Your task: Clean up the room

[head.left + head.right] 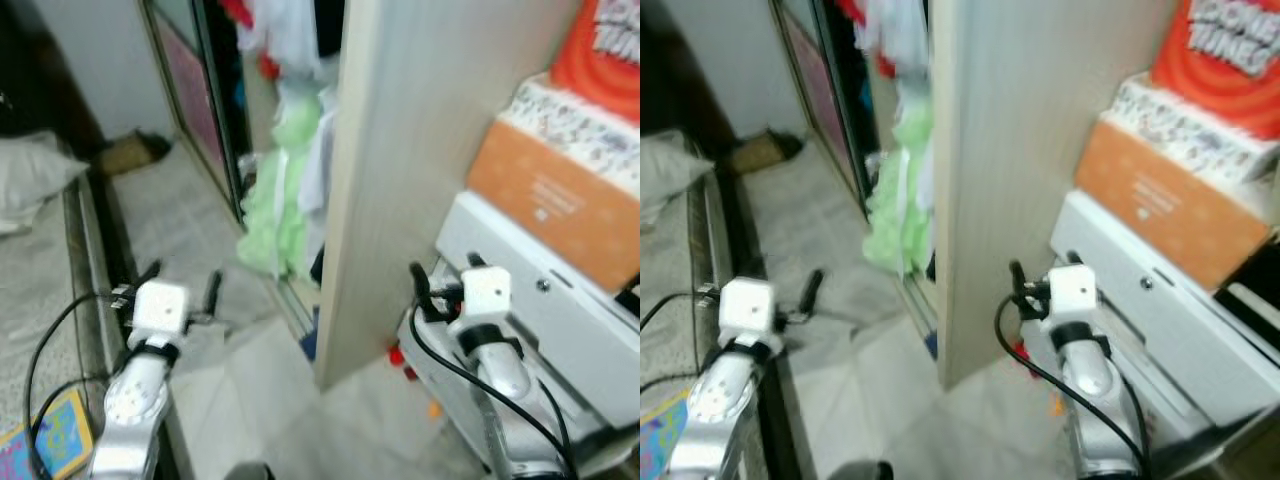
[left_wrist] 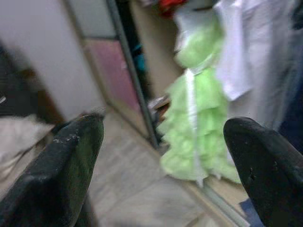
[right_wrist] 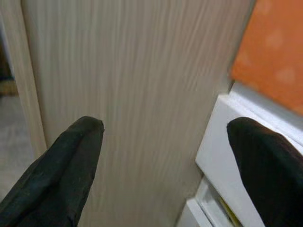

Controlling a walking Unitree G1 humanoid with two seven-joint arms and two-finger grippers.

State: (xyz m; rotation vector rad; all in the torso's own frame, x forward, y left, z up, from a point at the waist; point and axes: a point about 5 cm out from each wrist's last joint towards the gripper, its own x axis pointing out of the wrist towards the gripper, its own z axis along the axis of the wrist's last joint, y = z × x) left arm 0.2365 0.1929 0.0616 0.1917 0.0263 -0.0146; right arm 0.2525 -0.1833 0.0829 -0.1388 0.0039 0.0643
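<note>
Beside the pale wood-grain wardrobe panel (image 1: pixel 400 190), the right gripper (image 3: pixel 165 161) hangs with its black fingers spread wide, gripping nothing, near the white plastic drawer unit (image 1: pixel 560 310) under an orange cardboard box (image 1: pixel 560 210). Over pale floor tiles (image 1: pixel 260 400), the left gripper (image 2: pixel 163 156) is spread too, facing a frilly lime-green garment (image 1: pixel 275 210) hanging inside the open wardrobe, well apart from both grippers.

Pale wood wardrobe panel (image 1: pixel 400 180), grey tiled floor (image 1: pixel 250 380)
</note>
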